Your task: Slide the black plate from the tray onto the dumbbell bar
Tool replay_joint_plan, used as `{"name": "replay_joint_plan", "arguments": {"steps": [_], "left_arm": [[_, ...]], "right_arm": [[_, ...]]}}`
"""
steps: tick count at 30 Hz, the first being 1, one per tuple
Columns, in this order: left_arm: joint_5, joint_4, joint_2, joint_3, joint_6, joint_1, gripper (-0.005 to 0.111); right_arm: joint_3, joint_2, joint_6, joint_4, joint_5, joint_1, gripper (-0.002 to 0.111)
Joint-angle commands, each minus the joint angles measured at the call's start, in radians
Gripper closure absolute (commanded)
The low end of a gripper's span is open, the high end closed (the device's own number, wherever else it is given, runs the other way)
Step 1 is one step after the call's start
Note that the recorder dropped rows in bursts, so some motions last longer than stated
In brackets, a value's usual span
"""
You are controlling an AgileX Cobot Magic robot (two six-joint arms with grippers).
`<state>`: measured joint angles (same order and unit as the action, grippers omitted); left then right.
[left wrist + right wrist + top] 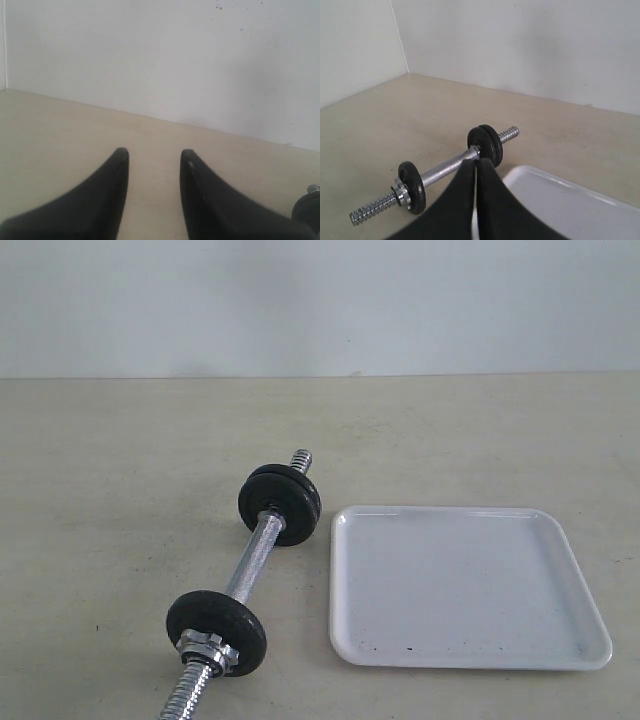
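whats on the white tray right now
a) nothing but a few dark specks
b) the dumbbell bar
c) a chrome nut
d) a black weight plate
a: the tray shows only its bare white surface with a few dark specks near one edge, while the black plates sit on the bar beside it.

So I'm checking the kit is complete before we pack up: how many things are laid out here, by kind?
Black plates: 3 (two together at the bar's far end, one at the near end)
Dumbbell bar: 1
Chrome nut: 1
White tray: 1
Total: 6
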<state>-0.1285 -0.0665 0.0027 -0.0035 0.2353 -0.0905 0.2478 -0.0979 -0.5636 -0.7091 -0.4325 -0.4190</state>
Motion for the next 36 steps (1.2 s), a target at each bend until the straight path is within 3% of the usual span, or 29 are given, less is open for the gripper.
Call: {"name": "replay_joint_plan", "arguments": {"steps": [1,23,28,32,36], "left_arm": [[0.009,0.0,-0.003,0.004,0.01,-0.004,0.074],[0.004,0.0,-0.003,0.004,0.008,-0.004,0.074],[0.004,0.0,-0.003,0.004,0.008,-0.004,0.074],[0.004,0.0,-0.003,0.004,0.008,-0.004,0.074],[0.004,0.0,-0.003,0.004,0.008,-0.004,0.074]], "right_arm": [[-0.018,0.006,0.003,0.002,-0.015,0.002,0.108],[-0.016,0.006,0.007,-0.005,0.088,0.002,0.108],[-0.016,0.006,0.032,0.33,0.085,0.002,0.108],[-0.026,0.006,0.059,0.377,0.094,0.002,0.108],[-0.084,0.006,0.336,0.456,0.109,0.002,0.108]]}}
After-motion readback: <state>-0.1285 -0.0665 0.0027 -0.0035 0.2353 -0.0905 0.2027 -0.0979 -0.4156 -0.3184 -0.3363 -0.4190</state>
